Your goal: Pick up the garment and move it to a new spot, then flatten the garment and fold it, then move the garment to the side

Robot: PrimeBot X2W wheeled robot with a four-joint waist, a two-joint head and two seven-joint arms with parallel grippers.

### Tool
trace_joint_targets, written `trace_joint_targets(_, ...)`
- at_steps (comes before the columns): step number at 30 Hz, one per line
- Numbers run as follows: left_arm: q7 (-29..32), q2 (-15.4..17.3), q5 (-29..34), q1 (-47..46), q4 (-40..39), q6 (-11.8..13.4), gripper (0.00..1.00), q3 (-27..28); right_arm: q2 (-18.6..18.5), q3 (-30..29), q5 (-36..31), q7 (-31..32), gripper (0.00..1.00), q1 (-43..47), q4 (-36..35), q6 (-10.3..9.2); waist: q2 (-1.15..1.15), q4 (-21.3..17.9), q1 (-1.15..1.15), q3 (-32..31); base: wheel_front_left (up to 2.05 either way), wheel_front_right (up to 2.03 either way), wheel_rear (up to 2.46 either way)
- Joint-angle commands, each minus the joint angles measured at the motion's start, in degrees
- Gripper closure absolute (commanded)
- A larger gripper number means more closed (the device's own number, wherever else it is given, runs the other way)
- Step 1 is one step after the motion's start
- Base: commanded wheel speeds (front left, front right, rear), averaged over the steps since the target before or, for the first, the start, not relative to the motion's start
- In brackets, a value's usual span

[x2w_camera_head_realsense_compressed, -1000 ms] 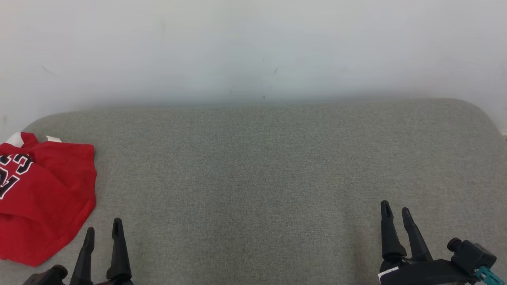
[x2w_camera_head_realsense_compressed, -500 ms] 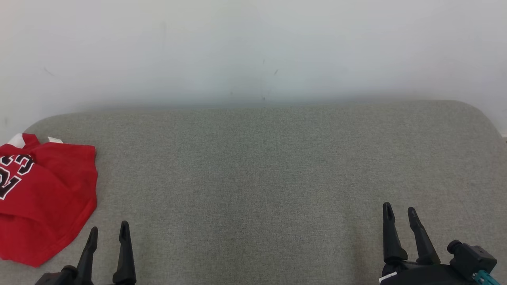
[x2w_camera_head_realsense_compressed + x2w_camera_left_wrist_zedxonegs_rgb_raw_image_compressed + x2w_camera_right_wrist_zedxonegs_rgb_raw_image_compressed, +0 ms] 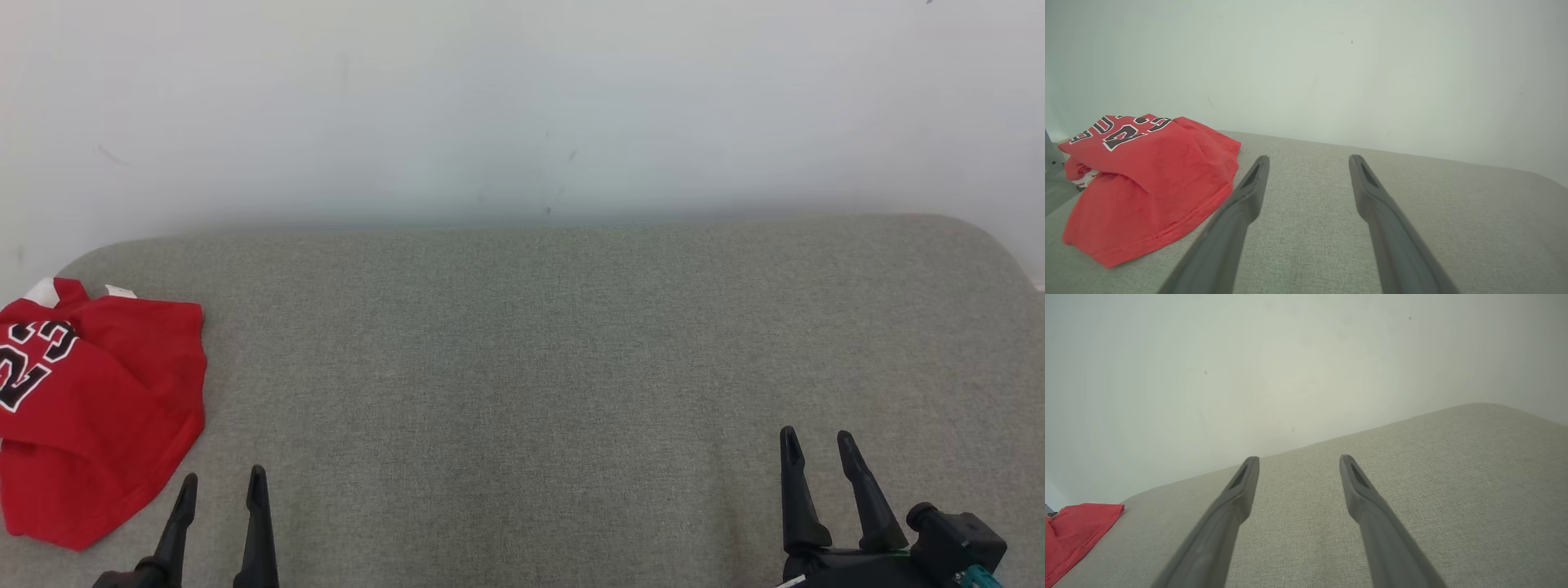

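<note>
The garment (image 3: pixel 98 408) is a red jersey with black-and-white lettering, lying folded in a loose bundle at the far left of the grey fabric surface (image 3: pixel 531 367). It also appears at the left of the left wrist view (image 3: pixel 1147 179), and a red corner of it (image 3: pixel 1073 535) sits at the lower left of the right wrist view. My left gripper (image 3: pixel 223 486) is open at the bottom left, just right of the garment and apart from it. My right gripper (image 3: pixel 816 445) is open at the bottom right, far from the garment, with nothing between its fingers.
A pale wall (image 3: pixel 522 106) rises directly behind the grey surface. The surface's rounded back corners show at the left and right (image 3: pixel 980 237). A grey metal part (image 3: pixel 1051 157) peeks in at the left edge of the left wrist view.
The head view has shifted slightly, so the whole scene sits lower and more to the right. Both grippers have stayed in nearly the same place, still open. The garment lies unmoved.
</note>
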Motion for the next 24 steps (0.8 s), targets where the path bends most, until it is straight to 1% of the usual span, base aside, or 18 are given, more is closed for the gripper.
trace_joint_targets(1,-0.7,0.2,1.7,0.4,-0.2,0.1,0.00,0.2,0.0,0.0,-1.4,-0.5,0.00,0.4,-0.1,-0.10,0.00,0.0,0.00,-0.1,0.00,0.00,0.00)
trace_joint_targets(9,-1.3,-0.2,4.9,1.5,1.1,0.4,0.00,0.2,0.1,0.0,-4.5,-1.2,0.00,0.9,0.7,-0.11,0.00,0.1,0.00,-0.4,0.00,0.00,0.00)
trace_joint_targets(18,-2.4,0.1,8.2,0.6,2.7,0.7,0.00,0.6,0.1,-0.2,-8.6,-2.2,0.00,0.7,1.6,-0.11,0.00,0.0,0.00,-0.7,0.00,0.00,0.00)
trace_joint_targets(24,-2.4,0.1,9.4,1.4,2.2,2.2,0.00,1.2,0.1,-0.3,-10.3,-2.6,0.00,0.8,2.3,-0.12,0.00,0.0,0.00,-1.0,0.00,0.00,0.00)
